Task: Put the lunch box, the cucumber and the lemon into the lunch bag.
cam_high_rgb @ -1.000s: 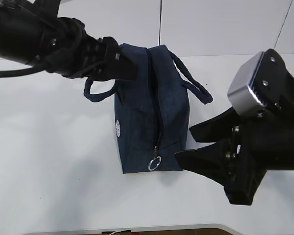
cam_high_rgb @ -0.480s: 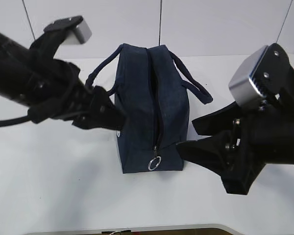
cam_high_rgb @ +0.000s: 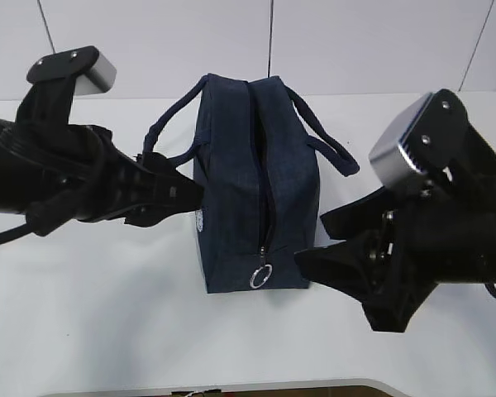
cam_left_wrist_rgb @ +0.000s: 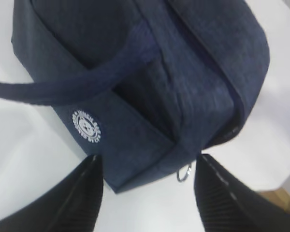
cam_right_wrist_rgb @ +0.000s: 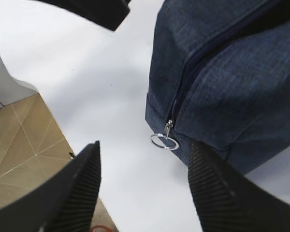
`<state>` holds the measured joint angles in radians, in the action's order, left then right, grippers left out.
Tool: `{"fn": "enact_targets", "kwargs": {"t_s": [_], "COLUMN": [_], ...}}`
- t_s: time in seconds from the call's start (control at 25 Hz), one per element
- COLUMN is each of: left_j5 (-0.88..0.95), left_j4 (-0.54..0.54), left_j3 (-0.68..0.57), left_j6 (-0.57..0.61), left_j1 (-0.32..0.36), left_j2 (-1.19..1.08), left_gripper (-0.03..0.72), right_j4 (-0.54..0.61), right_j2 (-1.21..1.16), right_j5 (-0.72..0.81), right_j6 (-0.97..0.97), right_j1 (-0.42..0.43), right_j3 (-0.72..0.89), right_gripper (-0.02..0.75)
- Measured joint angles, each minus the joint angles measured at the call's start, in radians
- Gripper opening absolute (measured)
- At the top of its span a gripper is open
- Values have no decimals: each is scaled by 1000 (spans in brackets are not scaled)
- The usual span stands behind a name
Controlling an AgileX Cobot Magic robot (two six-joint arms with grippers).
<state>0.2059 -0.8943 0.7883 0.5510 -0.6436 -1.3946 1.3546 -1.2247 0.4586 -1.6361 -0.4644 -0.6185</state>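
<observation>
At centre frame of the exterior view stands the lunch bag [cam_high_rgb: 256,182] on the white table [cam_high_rgb: 91,314], its zipper line running from top to bottom of the picture and appearing open, the ring pull [cam_high_rgb: 261,276] at its lower end. Lower right, the right gripper [cam_high_rgb: 310,248] sits just beside that pull, jaws apart, nearer than the left gripper [cam_high_rgb: 190,192], also spread, at the bag's left flank. Lunch box, cucumber and lemon are not visible.
</observation>
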Motion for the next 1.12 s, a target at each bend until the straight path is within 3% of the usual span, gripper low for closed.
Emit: {"fn": "enact_targets", "kwargs": {"t_s": [0.36, 0.88, 0.96, 1.12], "left_j5": [-30, -45, -52, -52], "left_j4": [-49, -101, -103, -105], "left_j3": [39, 57, 57, 57], "left_j6": [20, 25, 25, 25], "left_j1": [-48, -48, -48, -48], "left_j2": [-75, -150, -150, -150], "left_gripper": [440, 486, 449, 254], "right_j4": [2, 6, 6, 6], "right_j2": [-67, -68, -68, -69], "right_j5": [0, -2, -2, -2], "right_j6": [0, -2, -2, -11], "right_j1": [0, 0, 0, 0], "right_j3": [0, 0, 0, 0], "right_gripper": [459, 459, 459, 459]}}
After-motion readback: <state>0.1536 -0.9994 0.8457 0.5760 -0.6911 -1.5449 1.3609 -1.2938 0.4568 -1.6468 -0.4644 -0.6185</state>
